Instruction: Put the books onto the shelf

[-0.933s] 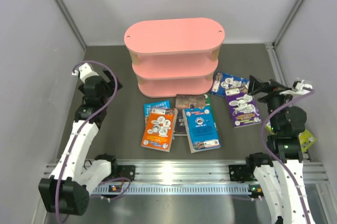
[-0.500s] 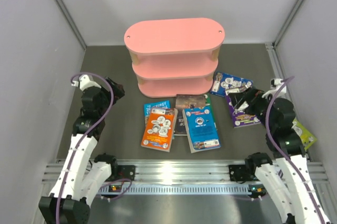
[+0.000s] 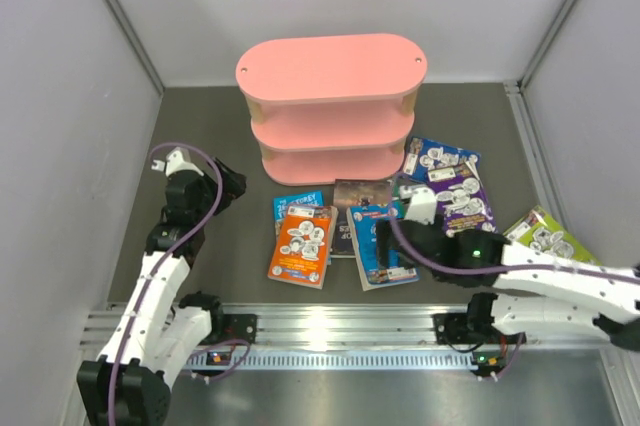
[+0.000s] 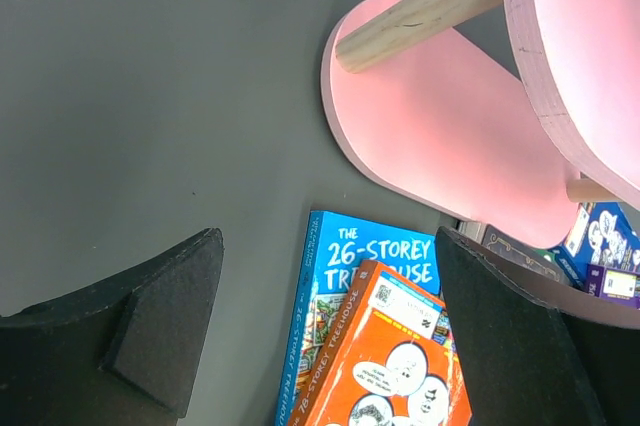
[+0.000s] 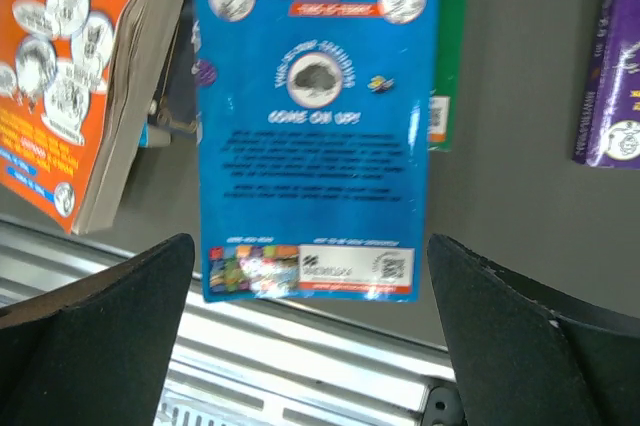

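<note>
Top view: the big change is the right arm. A moment ago it was parked over by the purple book. Now it's swung in low across the table, and the right gripper sits over the blue book in the middle pile. That move also uncovered a lime book on the far right. The left gripper only nudged a bit toward the pile. Nothing is on any tier of the shelf that shows, so no book is up yet.

Left wrist: the left gripper is spread wide with nothing in it, hanging over the table. The Treehouse book and orange book are just ahead, with the shelf's bottom board beyond.

Right wrist: the right gripper is gaping too, straddling the near end of the blue book. The tips aren't touching the cover yet. My guess is it's lining up the first pick.
</note>
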Motion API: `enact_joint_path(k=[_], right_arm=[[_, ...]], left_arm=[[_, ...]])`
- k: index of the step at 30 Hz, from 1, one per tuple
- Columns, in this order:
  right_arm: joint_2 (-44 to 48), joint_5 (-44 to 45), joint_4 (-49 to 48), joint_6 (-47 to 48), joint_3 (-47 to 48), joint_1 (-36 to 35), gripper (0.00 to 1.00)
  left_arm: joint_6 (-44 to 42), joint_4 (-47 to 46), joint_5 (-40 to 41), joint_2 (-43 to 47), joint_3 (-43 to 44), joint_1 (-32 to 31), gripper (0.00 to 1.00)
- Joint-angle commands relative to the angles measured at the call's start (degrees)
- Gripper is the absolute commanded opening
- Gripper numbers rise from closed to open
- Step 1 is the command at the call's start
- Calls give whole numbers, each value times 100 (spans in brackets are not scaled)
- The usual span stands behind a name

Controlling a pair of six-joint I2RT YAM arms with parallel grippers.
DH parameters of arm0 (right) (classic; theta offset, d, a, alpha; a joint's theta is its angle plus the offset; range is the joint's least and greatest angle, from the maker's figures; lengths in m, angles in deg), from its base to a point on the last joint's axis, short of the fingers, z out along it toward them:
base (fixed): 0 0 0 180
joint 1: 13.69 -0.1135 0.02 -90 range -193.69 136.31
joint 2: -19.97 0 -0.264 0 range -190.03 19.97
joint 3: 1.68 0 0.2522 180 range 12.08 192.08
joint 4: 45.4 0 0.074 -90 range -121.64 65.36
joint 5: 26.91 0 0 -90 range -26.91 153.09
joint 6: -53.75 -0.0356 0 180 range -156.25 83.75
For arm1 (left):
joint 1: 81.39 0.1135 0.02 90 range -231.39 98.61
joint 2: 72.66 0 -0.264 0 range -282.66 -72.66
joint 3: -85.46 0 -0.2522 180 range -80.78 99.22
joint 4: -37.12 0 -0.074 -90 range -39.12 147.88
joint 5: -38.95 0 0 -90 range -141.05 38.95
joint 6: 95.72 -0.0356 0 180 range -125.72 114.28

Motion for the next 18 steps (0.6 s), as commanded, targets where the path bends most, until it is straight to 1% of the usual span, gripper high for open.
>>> enact_joint_path(k=[1,2,8,12,18], right_arm=[[-971,1805,995,-1233,855,-1003,100],[-1391,1779,978,-1252,926,-1126,100],[-2483,1682,618,-1296,1234,-1303,100],[-2915,1516,294,-1112,1348,-1303,100],[-3557,1331,143,-1006,1594,-1338,100]], left_arm=[[-41,-236,-84,75,-2,25,91],[-59,-219,-75,102,-28,25,91],[-164,-122,-31,286,-107,25,91],[-191,-87,-57,330,-160,25,91],[-94,-218,-127,366,-327,25,91]])
